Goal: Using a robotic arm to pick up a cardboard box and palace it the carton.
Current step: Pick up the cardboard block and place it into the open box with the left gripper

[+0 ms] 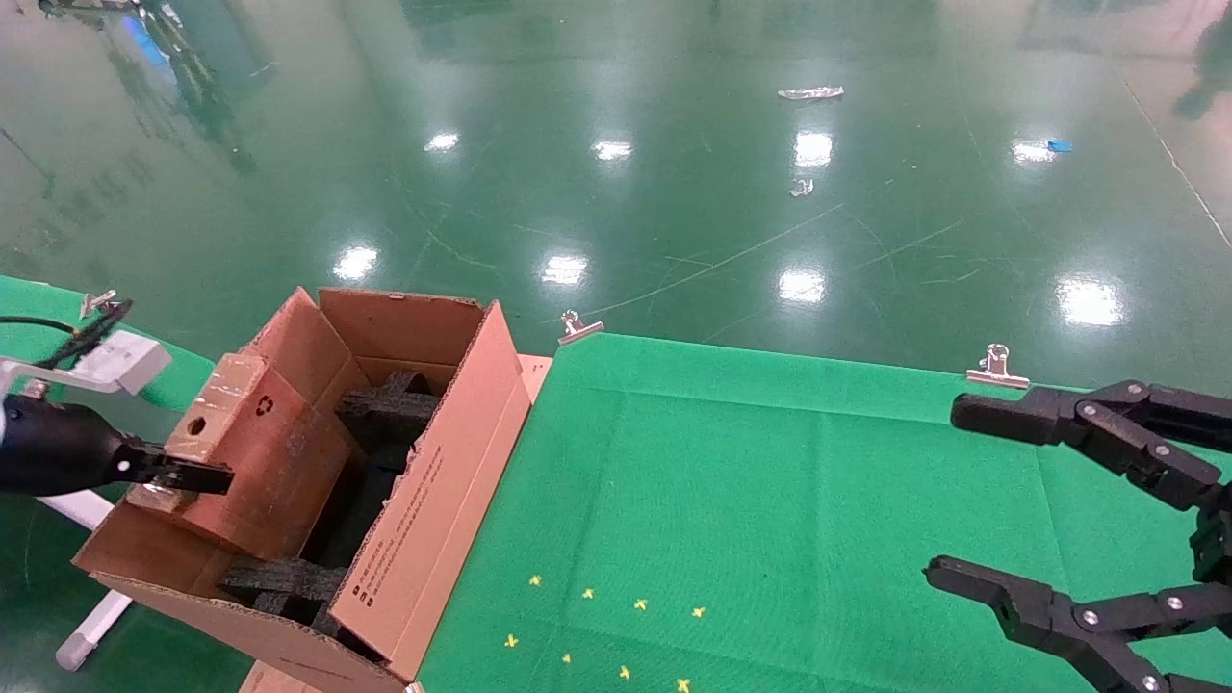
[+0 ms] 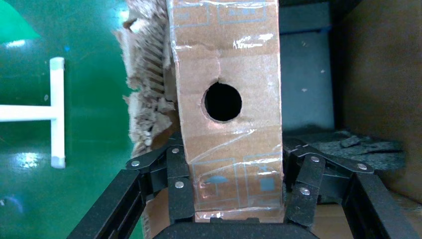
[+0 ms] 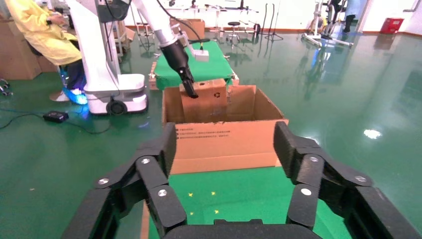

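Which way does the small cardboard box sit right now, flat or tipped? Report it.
Tipped. The cardboard box leans on edge over the carton, its holed end clamped in the left gripper; it is not lying flat inside.

My left pincer (image 1: 188, 474) at nine o'clock is clamped tight on a load; my right pincer (image 1: 938, 491) waits spread wide at four o'clock.
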Action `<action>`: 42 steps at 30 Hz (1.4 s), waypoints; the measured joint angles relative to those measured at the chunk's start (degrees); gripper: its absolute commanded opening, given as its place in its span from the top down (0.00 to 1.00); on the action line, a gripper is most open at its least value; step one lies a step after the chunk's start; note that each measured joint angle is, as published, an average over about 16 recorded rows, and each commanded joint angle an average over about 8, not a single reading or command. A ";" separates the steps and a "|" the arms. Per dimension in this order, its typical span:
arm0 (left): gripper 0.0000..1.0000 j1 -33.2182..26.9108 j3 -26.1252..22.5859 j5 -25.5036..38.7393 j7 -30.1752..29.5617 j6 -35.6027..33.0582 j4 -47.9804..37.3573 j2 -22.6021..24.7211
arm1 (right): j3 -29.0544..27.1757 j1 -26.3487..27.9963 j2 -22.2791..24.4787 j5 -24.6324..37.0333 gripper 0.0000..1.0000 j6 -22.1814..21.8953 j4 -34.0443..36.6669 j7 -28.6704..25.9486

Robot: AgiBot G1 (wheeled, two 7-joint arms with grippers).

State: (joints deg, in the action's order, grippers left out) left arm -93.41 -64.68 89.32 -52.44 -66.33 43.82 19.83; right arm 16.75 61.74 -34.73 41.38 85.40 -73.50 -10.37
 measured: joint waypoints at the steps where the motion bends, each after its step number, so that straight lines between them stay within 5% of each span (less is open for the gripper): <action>1: 1.00 0.35 -0.19 0.11 0.20 0.25 -0.69 0.47 | 0.00 0.00 0.00 0.00 0.00 0.00 0.00 0.00; 16: 1.00 4.91 -1.67 -0.67 8.15 2.95 -17.54 11.77 | 0.05 0.01 0.02 -0.04 0.00 -0.02 0.00 0.03; 17: 0.94 5.06 -1.67 -0.81 8.85 3.01 -18.79 12.56 | 0.06 0.01 0.02 -0.04 0.00 -0.03 0.00 0.03; 25: 0.00 4.95 -1.36 -1.88 14.01 2.81 -27.24 17.00 | 0.09 0.02 0.04 -0.06 0.00 -0.04 0.00 0.04; 42: 0.00 0.18 -0.52 -2.64 20.36 1.63 -34.87 19.08 | 0.14 0.03 0.06 -0.10 0.00 -0.06 0.00 0.07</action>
State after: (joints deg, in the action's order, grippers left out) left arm -93.23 -65.20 86.68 -32.08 -64.71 8.95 38.91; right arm 16.89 61.77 -34.67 41.28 85.34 -73.50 -10.29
